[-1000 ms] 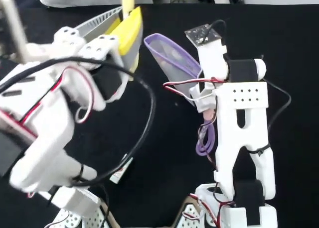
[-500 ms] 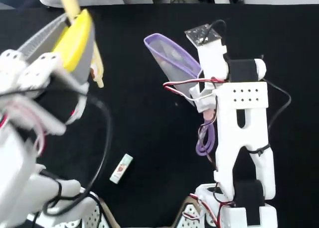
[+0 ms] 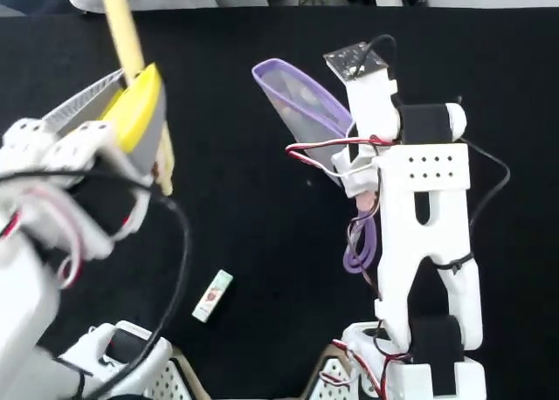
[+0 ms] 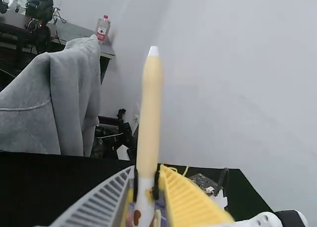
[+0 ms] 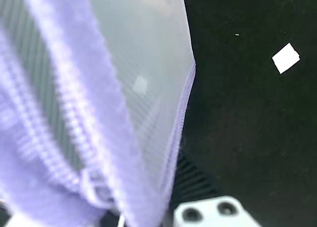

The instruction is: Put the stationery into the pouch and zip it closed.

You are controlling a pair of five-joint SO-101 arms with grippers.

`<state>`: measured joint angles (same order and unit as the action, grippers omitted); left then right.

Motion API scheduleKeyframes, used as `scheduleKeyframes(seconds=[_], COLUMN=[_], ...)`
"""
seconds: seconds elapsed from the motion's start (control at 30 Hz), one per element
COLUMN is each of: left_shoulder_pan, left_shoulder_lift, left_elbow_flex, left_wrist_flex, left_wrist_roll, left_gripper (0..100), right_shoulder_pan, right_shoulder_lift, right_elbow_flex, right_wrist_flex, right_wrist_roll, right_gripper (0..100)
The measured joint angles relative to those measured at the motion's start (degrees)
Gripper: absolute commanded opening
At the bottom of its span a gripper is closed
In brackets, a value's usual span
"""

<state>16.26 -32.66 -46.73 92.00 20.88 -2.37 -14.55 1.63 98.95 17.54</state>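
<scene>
- Slippage threatens first: left pincer (image 3: 140,125) clenched on the pen (image 3: 131,59) above the counter's left side, much length free, so a swing could tilt it.
- Pen's long axis stands crosswise to the pincer's line, white tip up, well apart from the pouch (image 3: 301,103).
- Pouch hangs raised, mouth open, apparently clamped in the right pincer (image 3: 351,168); a skewed pen could snag its rim.
</scene>
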Motion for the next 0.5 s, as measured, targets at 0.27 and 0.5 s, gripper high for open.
scheduleKeyframes(seconds=[0.27, 0.5], left_shoulder_pan=[0.0, 0.09], left_shoulder_lift=[-7.03, -12.57], left_elbow_flex=[34.29, 65.93], left_wrist_flex=[-31.12, -69.1], left_wrist_roll=[-0.26, -5.54], left_gripper=[3, 3], right_shoulder_pan=[0.0, 0.0], right_shoulder_lift=[0.0, 0.0], right_elbow_flex=[0.0, 0.0], right_wrist_flex=[0.0, 0.0], right_wrist_roll=[0.0, 0.0], right_gripper=[1.1, 1.1])
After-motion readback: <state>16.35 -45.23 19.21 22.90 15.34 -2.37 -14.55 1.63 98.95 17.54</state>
